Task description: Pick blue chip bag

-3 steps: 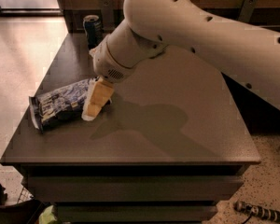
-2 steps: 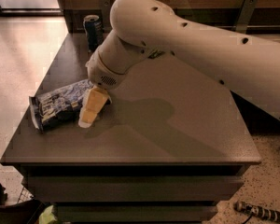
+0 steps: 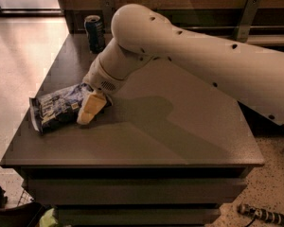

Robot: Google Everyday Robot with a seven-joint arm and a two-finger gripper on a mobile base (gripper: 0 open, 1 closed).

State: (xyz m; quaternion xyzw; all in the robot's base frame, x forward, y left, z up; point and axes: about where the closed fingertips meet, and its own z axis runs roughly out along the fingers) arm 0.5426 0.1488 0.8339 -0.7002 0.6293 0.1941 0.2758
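Note:
The blue chip bag (image 3: 57, 109) lies flat near the left edge of the dark table (image 3: 180, 126), a dark navy foil bag with white lettering, its long side running left to right. My gripper (image 3: 89, 111) hangs from the big white arm (image 3: 189, 56) and is down at the bag's right end, touching or overlapping it. The arm's wrist covers the bag's far right corner.
A dark drink can (image 3: 94, 32) stands upright at the table's back left corner, behind the arm. A wooden wall with metal brackets runs behind the table. Pale floor lies to the left, and a small tool-like object (image 3: 260, 214) lies on the floor at lower right.
The arm has moved left and lower, bringing the gripper closer over the right end of the blue chip bag. The bag and the can have not moved.

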